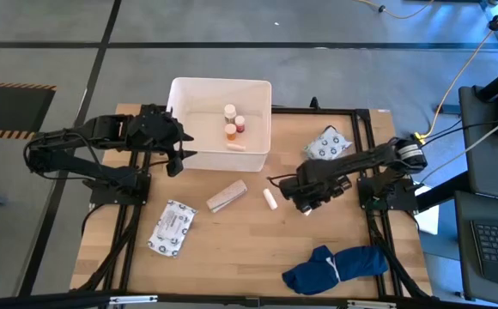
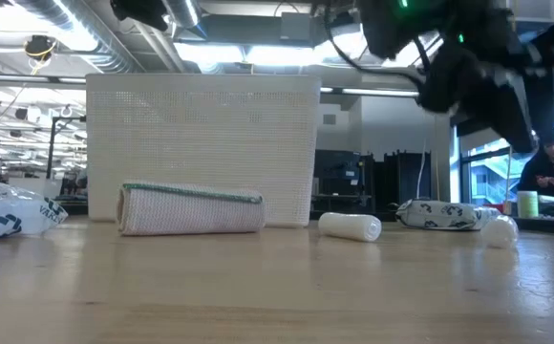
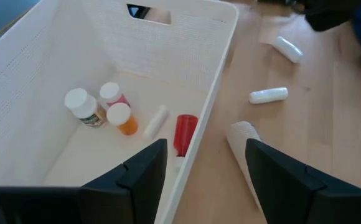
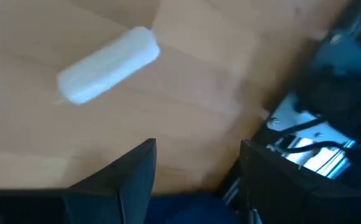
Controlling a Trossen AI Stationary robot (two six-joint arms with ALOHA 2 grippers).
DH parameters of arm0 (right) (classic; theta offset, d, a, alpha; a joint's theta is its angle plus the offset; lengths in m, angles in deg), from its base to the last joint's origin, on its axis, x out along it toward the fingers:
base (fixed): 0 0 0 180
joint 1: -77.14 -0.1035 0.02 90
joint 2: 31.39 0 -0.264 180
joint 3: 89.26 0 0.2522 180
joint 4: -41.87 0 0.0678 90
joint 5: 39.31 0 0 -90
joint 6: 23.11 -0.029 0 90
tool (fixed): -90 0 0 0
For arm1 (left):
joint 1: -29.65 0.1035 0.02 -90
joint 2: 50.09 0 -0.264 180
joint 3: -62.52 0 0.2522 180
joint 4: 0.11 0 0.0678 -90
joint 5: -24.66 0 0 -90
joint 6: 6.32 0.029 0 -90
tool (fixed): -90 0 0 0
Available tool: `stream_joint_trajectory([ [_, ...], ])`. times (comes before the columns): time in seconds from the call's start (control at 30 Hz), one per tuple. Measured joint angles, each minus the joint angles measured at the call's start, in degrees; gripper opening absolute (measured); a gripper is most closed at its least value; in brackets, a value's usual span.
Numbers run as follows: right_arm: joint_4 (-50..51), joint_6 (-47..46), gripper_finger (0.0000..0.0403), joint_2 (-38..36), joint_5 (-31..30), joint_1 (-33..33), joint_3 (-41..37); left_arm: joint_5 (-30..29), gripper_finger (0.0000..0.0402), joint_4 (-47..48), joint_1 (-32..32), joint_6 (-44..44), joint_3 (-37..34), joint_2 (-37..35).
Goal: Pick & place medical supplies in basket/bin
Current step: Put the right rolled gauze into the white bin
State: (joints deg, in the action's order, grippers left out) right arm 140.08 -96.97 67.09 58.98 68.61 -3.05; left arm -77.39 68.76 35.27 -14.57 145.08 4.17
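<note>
The white tub [image 1: 221, 93] stands at the table's far side. In it are a white-capped vial [image 3: 84, 107], a red bottle [image 3: 112, 93], an orange bottle [image 3: 122, 118], a white cylinder [image 3: 155, 121] and a red bottle [image 3: 185, 134] by the near wall. My left gripper [image 3: 205, 149] is open over the tub's near-left corner [image 1: 178, 161]. The tan bandage roll [image 1: 227, 196], two white cylinders [image 1: 270, 199] [image 2: 500, 230] and two packets [image 1: 173, 227] [image 1: 328, 144] lie on the table. My right gripper [image 4: 196, 146] is open above the table, right of a cylinder [image 4: 109, 62].
A dark blue cloth bundle [image 1: 335, 268] lies at the table's near right. Bare wood stretches between the roll, the left packet and the cloth. Black frame rails [image 1: 378, 215] run along the table's sides. A person [image 2: 549, 172] sits in the room beyond.
</note>
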Motion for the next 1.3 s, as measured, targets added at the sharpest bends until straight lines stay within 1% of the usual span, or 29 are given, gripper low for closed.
stream_joint_trajectory([
  [0.1,-9.1,-2.6,0.0232,-2.1,2.0,0.0,-5.4,0.0,0.0212,0.0,0.0,0.0,0.0,0.0],
  [0.17,-15.5,-5.1,0.0232,-3.6,2.3,0.0,-8.5,0.0,0.0212,0.1,0.0,0.0,0.0,0.0],
  [0.27,-21.9,-10.3,0.0232,-5.0,0.8,0.0,-12.4,0.2,0.0212,0.1,0.0,0.0,0.0,0.0],
  [0.37,-25.1,-14.8,0.0232,-5.7,-1.1,-0.2,-15.7,0.2,0.0212,0.1,0.0,0.0,0.0,0.0],
  [0.43,-28.9,-18.0,0.0232,-5.6,-1.2,-0.3,-17.7,0.2,0.0212,0.1,0.0,0.0,0.0,0.0],
  [0.6,-42.6,-21.1,0.0232,-5.6,-0.9,-0.2,-22.9,0.2,0.0212,0.2,0.0,0.0,0.0,0.0],
  [0.73,-47.5,-23.2,0.0232,-5.6,-0.9,-0.3,-26.3,0.2,0.0212,0.2,0.0,0.0,0.0,0.0],
  [0.87,-48.2,-23.4,0.0227,-5.7,-0.7,-0.3,-27.9,0.2,0.0212,0.2,0.0,0.0,0.0,0.0],
  [1.03,-47.7,-17.3,0.0190,-5.6,0.7,-0.2,-28.1,0.2,0.0212,0.2,0.0,0.0,0.0,0.0],
  [1.2,-47.0,-12.4,0.0129,-5.6,0.8,-0.3,-28.2,0.1,0.0212,0.1,0.0,0.0,0.0,0.0],
  [1.3,-47.0,-7.2,0.0091,-6.3,1.0,-0.3,-28.1,-0.2,0.0212,0.0,0.0,0.0,0.0,0.0],
])
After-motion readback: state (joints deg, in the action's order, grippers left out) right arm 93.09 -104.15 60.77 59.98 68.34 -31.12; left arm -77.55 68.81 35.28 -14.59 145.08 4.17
